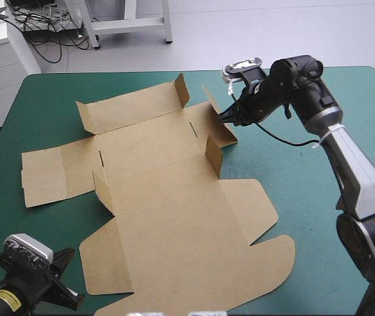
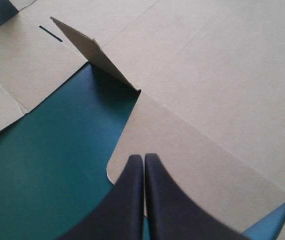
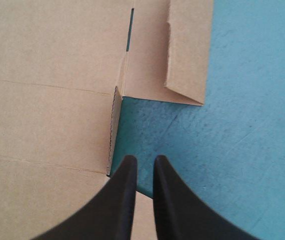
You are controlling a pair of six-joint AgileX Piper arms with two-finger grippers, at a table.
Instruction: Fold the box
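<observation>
The brown box [image 1: 168,191] lies as a flat cut sheet across the teal-green table, with small flaps raised at the far edge [image 1: 182,89], the right [image 1: 212,155] and the left [image 1: 102,187]. My right gripper [image 1: 222,118] hovers at the sheet's right side flap. In the right wrist view its gripper [image 3: 142,159] is shut but for a thin slit, holding nothing, with a raised flap [image 3: 113,130] just ahead. My left gripper [image 1: 75,297] is at the sheet's near left corner. In the left wrist view its gripper [image 2: 143,157] is shut over the board's edge [image 2: 207,75], empty.
A wide strip of teal-green cover [image 1: 319,217] lies right of the sheet, a narrower one [image 1: 36,230] at the near left. The sheet's left flap [image 1: 43,174] reaches close to the table's left edge.
</observation>
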